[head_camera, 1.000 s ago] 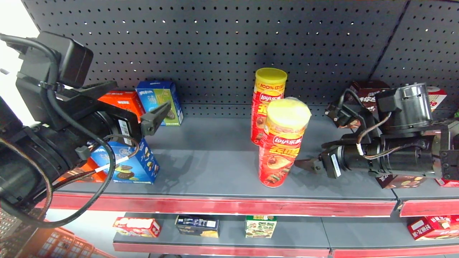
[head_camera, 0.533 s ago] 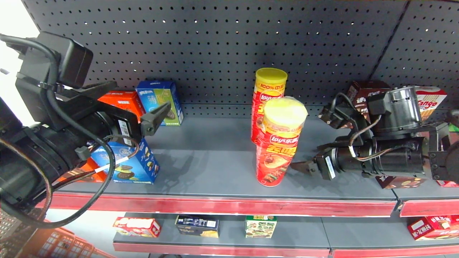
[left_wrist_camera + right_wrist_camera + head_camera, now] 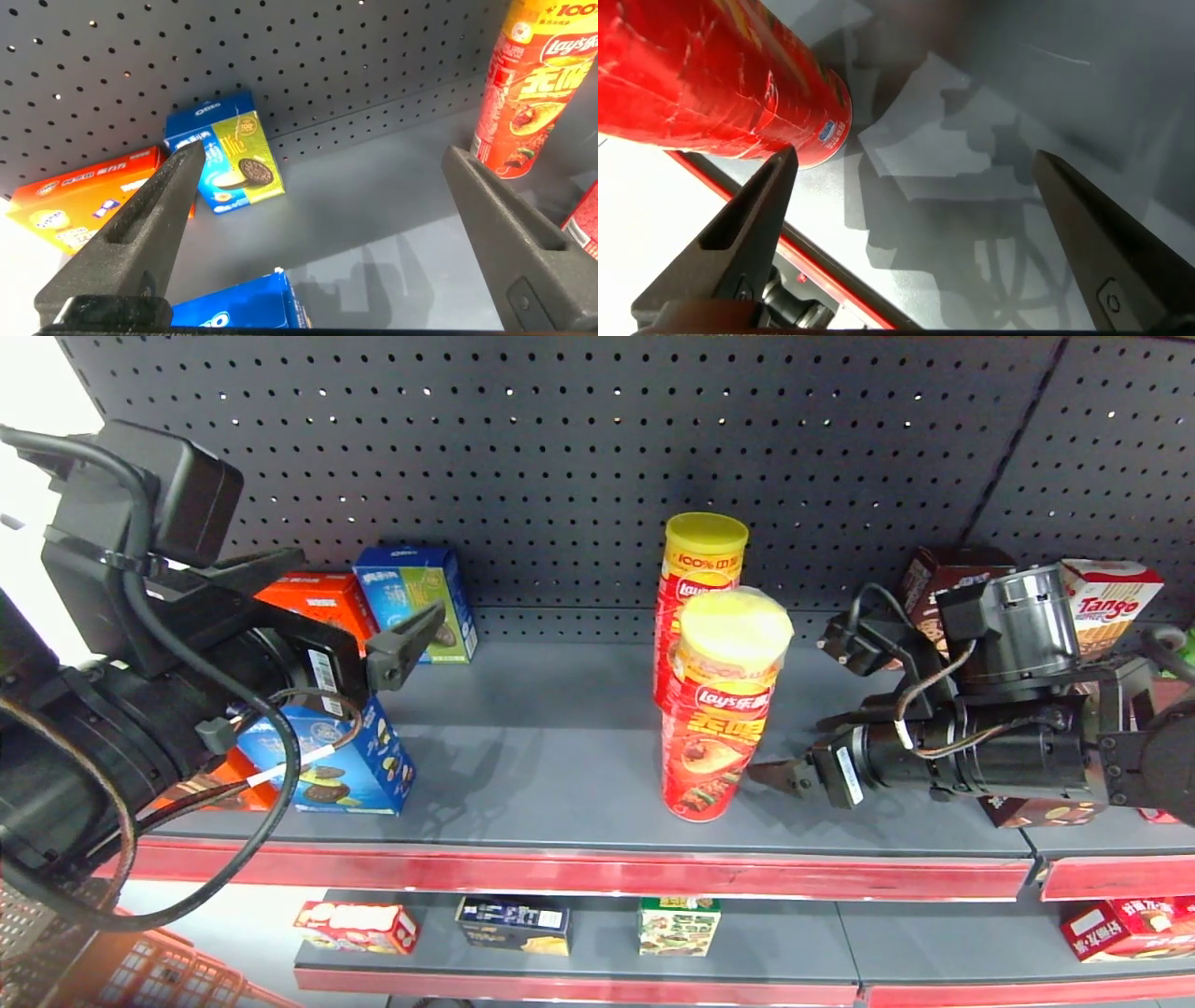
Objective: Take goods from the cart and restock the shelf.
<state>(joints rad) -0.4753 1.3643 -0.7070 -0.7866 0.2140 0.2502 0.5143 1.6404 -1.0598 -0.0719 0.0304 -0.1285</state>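
Two red chip cans with yellow lids stand on the grey shelf (image 3: 560, 747). The back can (image 3: 700, 560) is upright near the pegboard. The front can (image 3: 714, 709) leans slightly. My right gripper (image 3: 794, 751) is open, low at the front can's right side, one fingertip close to its base. In the right wrist view the front can (image 3: 701, 84) lies beside one finger (image 3: 747, 233), outside the gap of the right gripper (image 3: 915, 163). My left gripper (image 3: 364, 593) hangs open and holds nothing above the shelf's left part; its wrist view (image 3: 322, 159) looks at the back can (image 3: 528, 84).
A blue-green cookie box (image 3: 415, 602), an orange box (image 3: 317, 597) and a blue box (image 3: 350, 775) sit at the left. A brown box (image 3: 943, 569) and a white wafer box (image 3: 1111, 593) stand behind the right arm. Small boxes (image 3: 513, 924) line the lower shelf.
My right gripper has moved left along the shelf, and the front can has shifted a little left with it. The left arm has stayed still.
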